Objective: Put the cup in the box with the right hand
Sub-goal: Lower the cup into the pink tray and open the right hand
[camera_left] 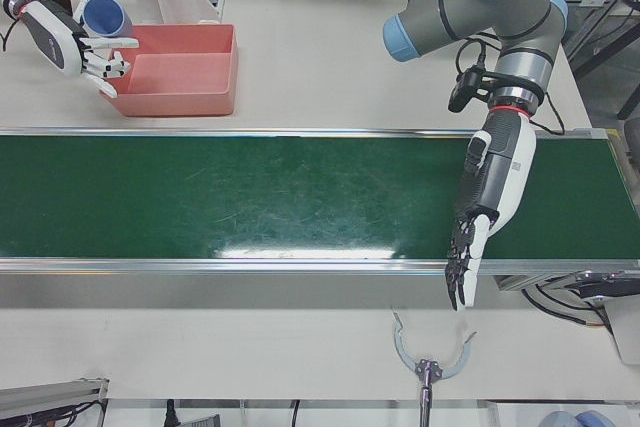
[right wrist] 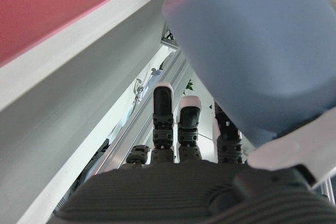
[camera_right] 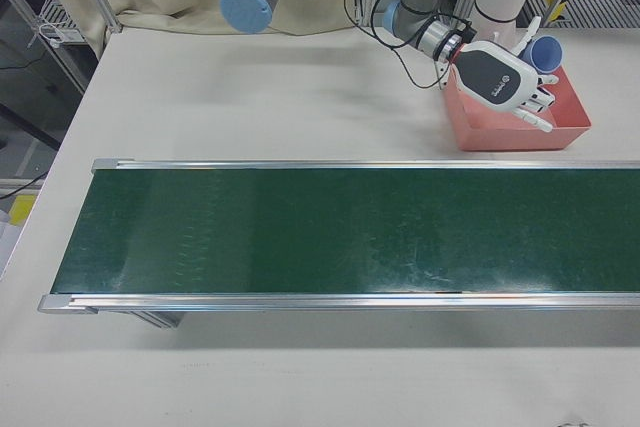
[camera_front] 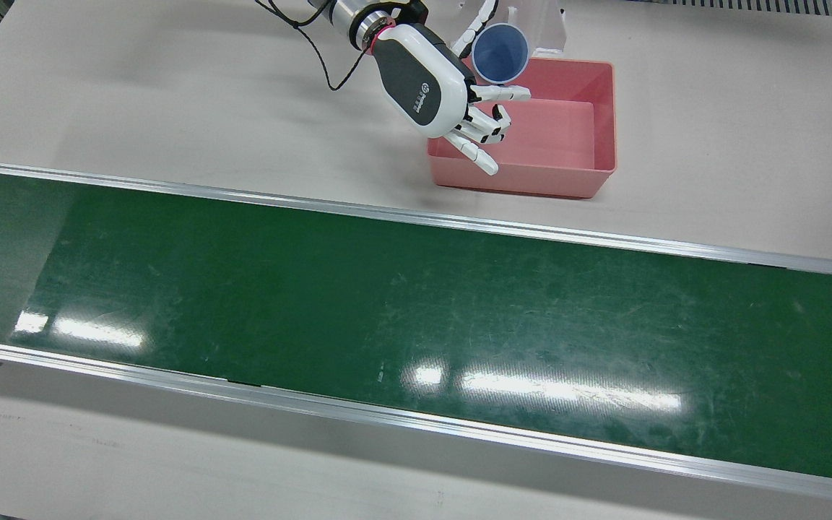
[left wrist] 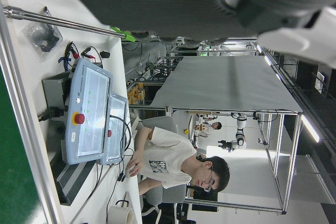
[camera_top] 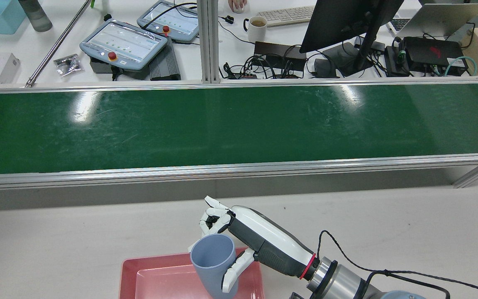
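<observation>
My right hand (camera_front: 427, 79) holds a blue cup (camera_front: 500, 54) between its thumb and one finger, with the other fingers spread. The cup hangs tilted over the back corner of the pink box (camera_front: 607, 123), above the box floor. In the rear view the cup (camera_top: 213, 263) sits in front of the hand (camera_top: 259, 241), over the box (camera_top: 127, 274). In the right hand view the cup (right wrist: 252, 51) fills the top right. My left hand (camera_left: 490, 197) hangs open and empty over the near edge of the conveyor, fingers pointing nearly level.
The green conveyor belt (camera_front: 416, 310) runs across the table in front of the box. A clear stand (camera_front: 531, 22) is right behind the box. A metal clamp-like tool (camera_left: 430, 362) lies on the table below my left hand.
</observation>
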`<state>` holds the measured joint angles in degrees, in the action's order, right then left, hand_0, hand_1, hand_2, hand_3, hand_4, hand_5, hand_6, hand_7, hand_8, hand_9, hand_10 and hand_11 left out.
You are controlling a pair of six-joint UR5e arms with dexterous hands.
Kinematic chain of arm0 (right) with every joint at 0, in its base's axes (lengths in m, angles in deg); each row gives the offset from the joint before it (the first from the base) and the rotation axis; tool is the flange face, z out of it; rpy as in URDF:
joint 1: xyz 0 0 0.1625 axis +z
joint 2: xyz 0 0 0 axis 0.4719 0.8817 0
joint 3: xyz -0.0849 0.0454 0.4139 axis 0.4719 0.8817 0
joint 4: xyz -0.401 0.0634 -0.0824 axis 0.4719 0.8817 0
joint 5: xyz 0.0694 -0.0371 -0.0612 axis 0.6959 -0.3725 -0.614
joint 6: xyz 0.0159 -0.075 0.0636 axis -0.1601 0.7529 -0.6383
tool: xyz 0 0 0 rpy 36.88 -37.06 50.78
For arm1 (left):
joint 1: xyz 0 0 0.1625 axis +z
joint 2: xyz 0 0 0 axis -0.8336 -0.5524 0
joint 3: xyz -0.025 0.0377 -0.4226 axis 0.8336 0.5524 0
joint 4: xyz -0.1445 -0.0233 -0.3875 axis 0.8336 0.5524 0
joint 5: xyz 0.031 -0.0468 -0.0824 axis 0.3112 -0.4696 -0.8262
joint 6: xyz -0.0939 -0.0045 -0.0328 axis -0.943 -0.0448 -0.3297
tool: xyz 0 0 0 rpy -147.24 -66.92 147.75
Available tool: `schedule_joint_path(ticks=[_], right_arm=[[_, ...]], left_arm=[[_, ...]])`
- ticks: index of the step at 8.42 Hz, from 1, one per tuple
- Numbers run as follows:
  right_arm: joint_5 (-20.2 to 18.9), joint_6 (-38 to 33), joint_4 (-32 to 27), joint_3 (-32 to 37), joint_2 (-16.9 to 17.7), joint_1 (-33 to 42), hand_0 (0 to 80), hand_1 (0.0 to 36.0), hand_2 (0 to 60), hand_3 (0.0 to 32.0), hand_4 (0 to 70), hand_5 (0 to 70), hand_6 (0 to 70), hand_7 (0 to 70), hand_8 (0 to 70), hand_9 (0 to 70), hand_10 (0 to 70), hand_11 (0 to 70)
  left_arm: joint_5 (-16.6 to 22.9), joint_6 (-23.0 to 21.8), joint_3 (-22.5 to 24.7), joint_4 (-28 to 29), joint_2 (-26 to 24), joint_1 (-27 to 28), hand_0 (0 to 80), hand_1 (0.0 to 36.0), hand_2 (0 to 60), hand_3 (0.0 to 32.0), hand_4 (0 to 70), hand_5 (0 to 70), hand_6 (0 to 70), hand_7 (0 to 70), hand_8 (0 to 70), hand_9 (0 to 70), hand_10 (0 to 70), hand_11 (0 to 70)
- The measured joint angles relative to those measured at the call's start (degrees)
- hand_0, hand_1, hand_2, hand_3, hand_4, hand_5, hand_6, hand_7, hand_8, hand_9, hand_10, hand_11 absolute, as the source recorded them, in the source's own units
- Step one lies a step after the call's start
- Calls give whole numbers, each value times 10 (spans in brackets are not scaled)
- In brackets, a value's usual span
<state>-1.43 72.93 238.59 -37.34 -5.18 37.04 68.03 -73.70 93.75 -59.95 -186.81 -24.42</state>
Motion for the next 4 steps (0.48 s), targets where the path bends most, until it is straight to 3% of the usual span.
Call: schedule_joint_path(ticks=[2,3,4], right_arm=[[-2,-2,1,-3,3,0,0,0,226,0,512,0,284,700,258,496,53,57],[-2,-3,1,-5,4,0,0,0,128,0,526,0,283,700,258,495,54,60],[-3,-3,2,-6,5,1,0,0,266,0,431,0,279,700,253,491,46,48]], left_arm=[[0,0,0,0,0,0,0,0,0,0,0,0,0,0,0,0,0,0],[0,0,0,0,0,0,0,0,0,0,0,0,0,0,0,0,0,0],[0,0,0,0,0,0,0,0,0,0,0,0,0,0,0,0,0,0]])
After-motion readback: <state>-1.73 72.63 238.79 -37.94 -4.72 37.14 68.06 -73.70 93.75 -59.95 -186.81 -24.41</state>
